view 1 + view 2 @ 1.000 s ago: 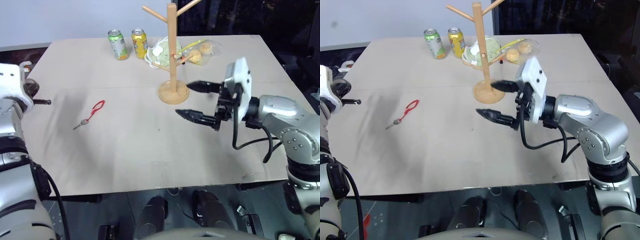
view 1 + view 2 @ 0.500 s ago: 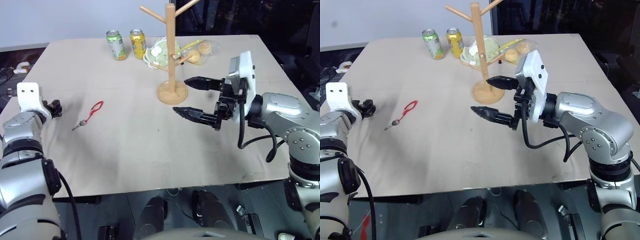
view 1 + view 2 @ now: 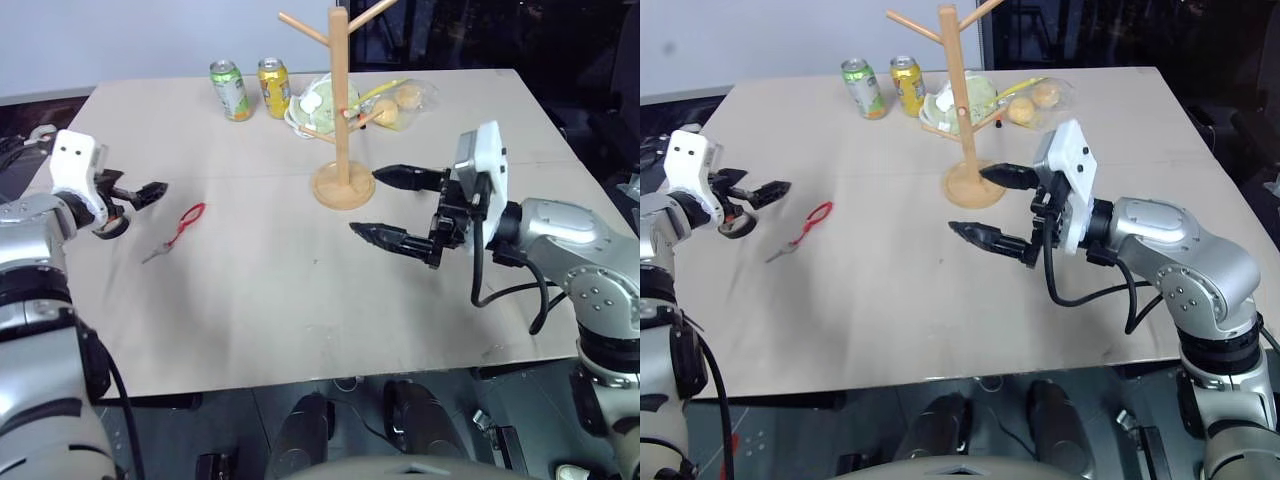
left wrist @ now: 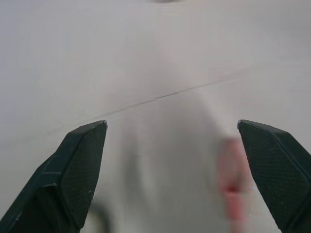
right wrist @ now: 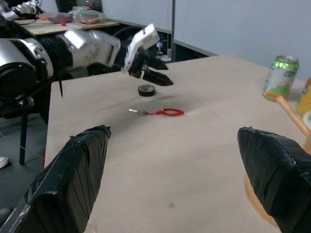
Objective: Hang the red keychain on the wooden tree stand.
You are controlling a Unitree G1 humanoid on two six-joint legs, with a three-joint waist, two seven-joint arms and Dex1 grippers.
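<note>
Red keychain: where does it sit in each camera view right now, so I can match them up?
Left eye: red keychain left of centre on the table.
Right eye: left of centre.
Left wrist: red blur, likely it.
Right wrist: mid-table.
Shared landmark: left gripper, beside it.

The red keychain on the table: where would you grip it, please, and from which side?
Probably across the red cord loop of the keychain, from above, with the open left gripper beside it. It lies flat on the table, every side is open, and the loop is wider than the small metal end.
</note>
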